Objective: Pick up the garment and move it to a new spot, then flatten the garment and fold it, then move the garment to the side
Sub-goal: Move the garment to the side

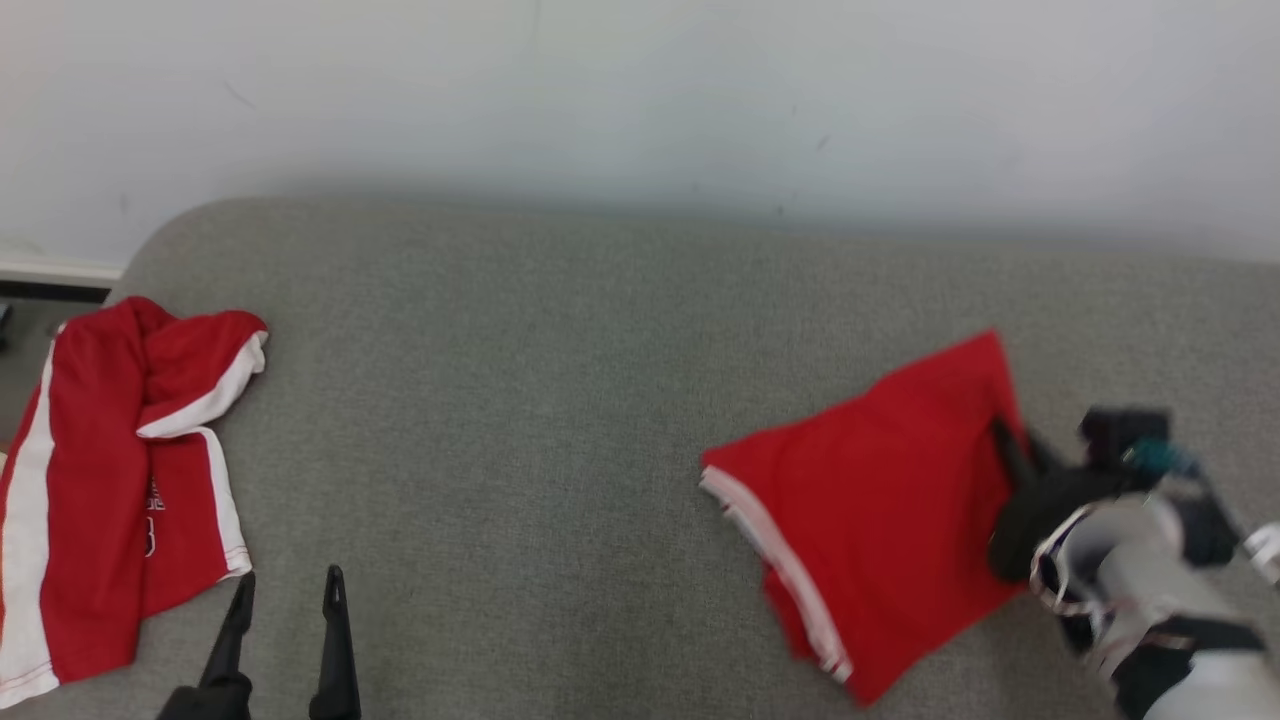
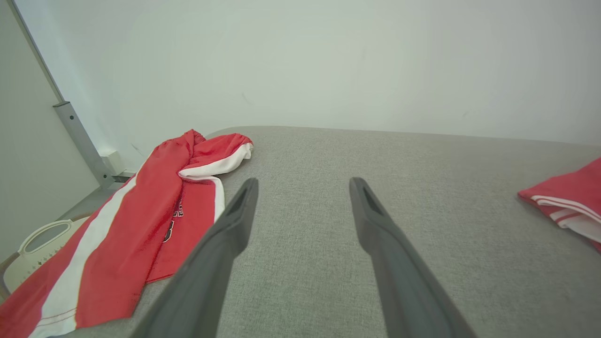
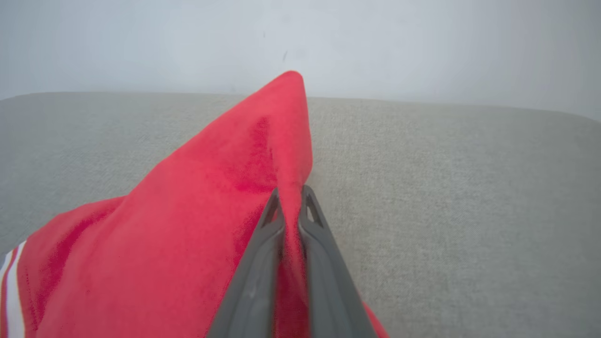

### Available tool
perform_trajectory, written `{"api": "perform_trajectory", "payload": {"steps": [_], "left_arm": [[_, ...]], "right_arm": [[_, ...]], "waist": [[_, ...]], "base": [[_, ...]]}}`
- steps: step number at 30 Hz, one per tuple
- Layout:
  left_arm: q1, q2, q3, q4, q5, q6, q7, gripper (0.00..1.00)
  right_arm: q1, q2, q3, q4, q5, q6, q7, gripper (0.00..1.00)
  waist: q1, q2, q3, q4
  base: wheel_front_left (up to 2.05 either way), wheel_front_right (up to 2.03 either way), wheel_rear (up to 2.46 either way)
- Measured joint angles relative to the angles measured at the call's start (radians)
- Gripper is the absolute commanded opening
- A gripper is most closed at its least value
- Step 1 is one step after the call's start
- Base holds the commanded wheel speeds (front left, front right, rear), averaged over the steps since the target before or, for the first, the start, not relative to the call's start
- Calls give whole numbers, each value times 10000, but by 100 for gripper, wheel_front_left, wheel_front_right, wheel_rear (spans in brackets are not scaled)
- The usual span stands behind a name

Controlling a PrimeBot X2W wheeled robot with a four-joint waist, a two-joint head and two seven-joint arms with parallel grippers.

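While the left gripper [image 1: 288, 590] hovers with fingers spread above the grey fabric surface [image 1: 520, 400], the right gripper [image 3: 291, 195] pinches an edge of the folded red garment [image 1: 860, 500].

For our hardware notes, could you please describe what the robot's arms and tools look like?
Left tool and right tool: two long, tapering dark grey fingers, with cut-out slots near the tips. The right forearm is a pale grey tube with black joints and a teal fitting.
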Motion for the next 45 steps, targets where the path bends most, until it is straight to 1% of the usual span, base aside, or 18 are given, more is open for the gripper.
{"api": "perform_trajectory", "payload": {"steps": [8,9,10,16,20,24,29,32,41,42,43,44,45], "left_arm": [[-790,40,251,-594,-56,-2,-69,100],[-904,75,268,-652,-56,-4,-73,100],[-904,75,268,-652,-56,-4,-73,100],[-1302,311,504,-1003,-46,-17,-102,100],[-1437,504,677,-1394,-35,8,-111,100],[-1451,719,836,-1749,0,69,-105,100],[-1458,922,941,-2301,48,176,46,100],[-1454,997,984,-2522,50,219,130,100],[-1405,1149,1074,-2828,50,341,272,100],[-1403,1160,1078,-2838,50,345,293,100],[-1403,1168,1080,-2847,50,347,297,100],[-1402,1170,1078,-2851,48,353,297,100],[-1401,1170,1080,-2851,48,360,297,100]], "right_arm": [[-2394,-1768,437,52,-182,0,291,0],[-2618,-1983,500,77,-194,0,337,0],[-2618,-1983,500,77,-194,0,337,0],[-3625,-3189,721,389,-284,0,504,0],[-4405,-3751,905,476,-399,0,629,0],[-5043,-4180,1145,560,-577,0,840,0],[-5418,-4840,1243,961,-731,0,961,0],[-5451,-5056,1208,1154,-869,0,961,0],[-5853,-5026,1047,1586,-1218,0,836,0],[-5892,-5016,1024,1630,-1277,0,765,4],[-5954,-5010,1012,1662,-1348,0,688,4],[-5997,-5001,997,1699,-1427,0,646,43],[-6023,-4978,953,1766,-1461,0,608,100]], "waist": [[2,1,1158,-200],[2,1,1333,-229],[2,1,1333,-229],[3,2,2325,-470],[2,2,2900,-701],[2,2,3425,-972],[2,2,4027,-1383],[1,2,4203,-1542],[0,1,4412,-1718],[-1,1,4418,-1714],[0,2,4424,-1709],[0,1,4427,-1705],[0,1,4425,-1701]], "base": [[0,0,0],[0,0,0],[0,0,0],[0,0,0],[0,0,0],[0,0,0],[0,0,0],[0,0,0],[0,0,0],[0,0,0],[0,0,0],[0,0,0],[0,0,0]]}}
